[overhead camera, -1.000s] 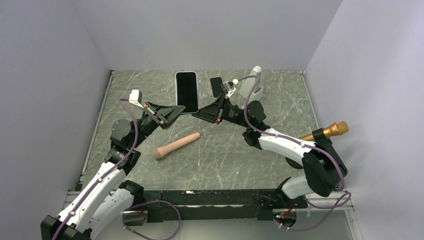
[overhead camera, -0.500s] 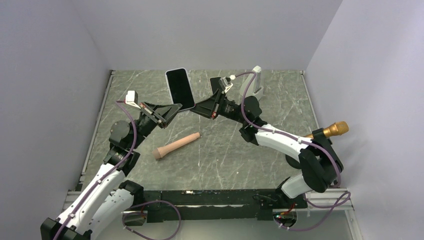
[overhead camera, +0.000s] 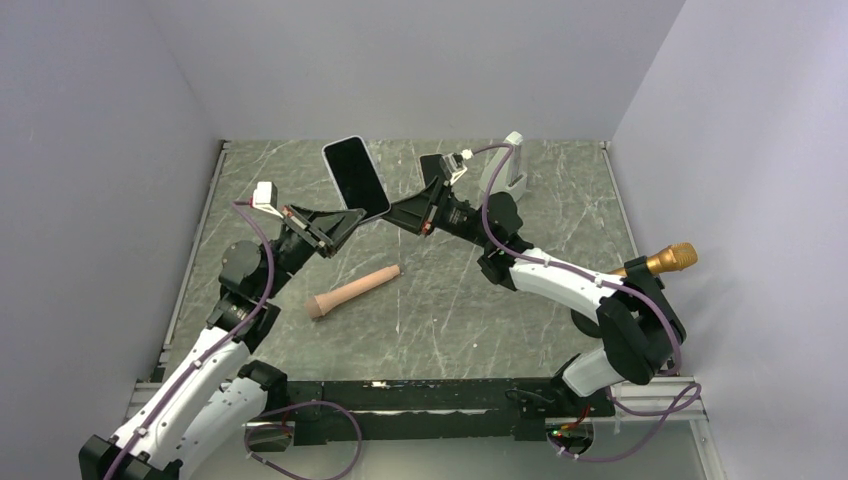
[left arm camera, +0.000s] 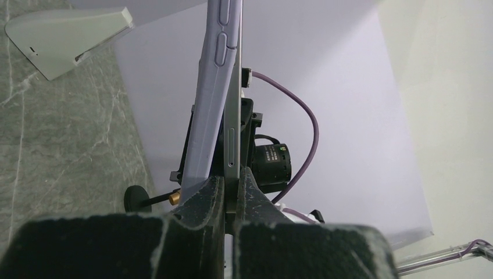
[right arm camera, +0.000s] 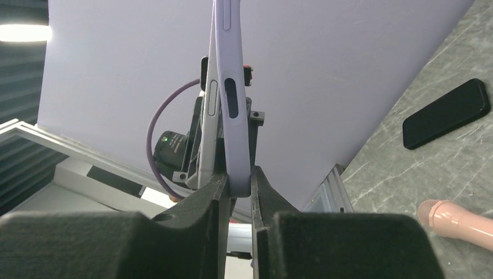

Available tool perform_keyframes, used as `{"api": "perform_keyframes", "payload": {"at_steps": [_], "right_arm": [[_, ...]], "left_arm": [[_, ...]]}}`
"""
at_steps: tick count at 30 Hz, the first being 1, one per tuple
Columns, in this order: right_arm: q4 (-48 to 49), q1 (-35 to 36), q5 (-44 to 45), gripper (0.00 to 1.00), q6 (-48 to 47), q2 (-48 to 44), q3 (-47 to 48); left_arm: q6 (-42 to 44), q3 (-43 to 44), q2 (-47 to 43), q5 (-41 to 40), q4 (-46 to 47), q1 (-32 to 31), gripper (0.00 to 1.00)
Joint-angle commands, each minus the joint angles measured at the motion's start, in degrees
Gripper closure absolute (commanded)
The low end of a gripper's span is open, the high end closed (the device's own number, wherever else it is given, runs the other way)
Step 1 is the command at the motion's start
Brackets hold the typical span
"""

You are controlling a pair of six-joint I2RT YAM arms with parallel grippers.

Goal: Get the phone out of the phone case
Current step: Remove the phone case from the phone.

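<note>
Marble surface [overhead camera: 450, 300]; above it, separation step: left end effector [overhead camera: 350, 218] clamps phone [overhead camera: 355, 180], right end effector [overhead camera: 395, 213] clamps case [right arm camera: 231, 104]; next, pull apart.

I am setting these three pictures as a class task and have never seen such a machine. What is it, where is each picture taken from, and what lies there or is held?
Two robot arms are bolted at the near edge of a table. The wide picture looks down from above; the other two come from a camera on each wrist. Together the arms hold up a phone in a lavender case: the left gripper pinches the phone, the right gripper the case. On the table are a pink stick, a second black phone and a white stand; a gold microphone sits at the right.
</note>
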Motion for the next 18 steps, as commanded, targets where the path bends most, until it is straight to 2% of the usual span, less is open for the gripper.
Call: {"api": "perform_keyframes", "payload": {"at_steps": [1,9,13,18], "right_arm": [[6.08,-0.12,7.2,1.0,0.33,-0.46,1.68],[10.27,-0.13,7.91,1.0,1.22,-0.97,-1.46],[12.92,-0.11,6.04,1.0,0.88,-2.19,-4.48],[17.37,-0.11,4.08,1.0,-0.22,-4.41,-10.55]], "left_arm": [[2.27,2.84,0.77,8.75,-2.0,-4.29,1.0],[5.53,3.84,2.58,9.34,-3.41,-6.27,1.0],[13.26,9.64,2.25,7.23,-15.59,-5.82,1.0],[20.55,15.01,1.9,3.07,-24.52,-4.49,1.0]]}}
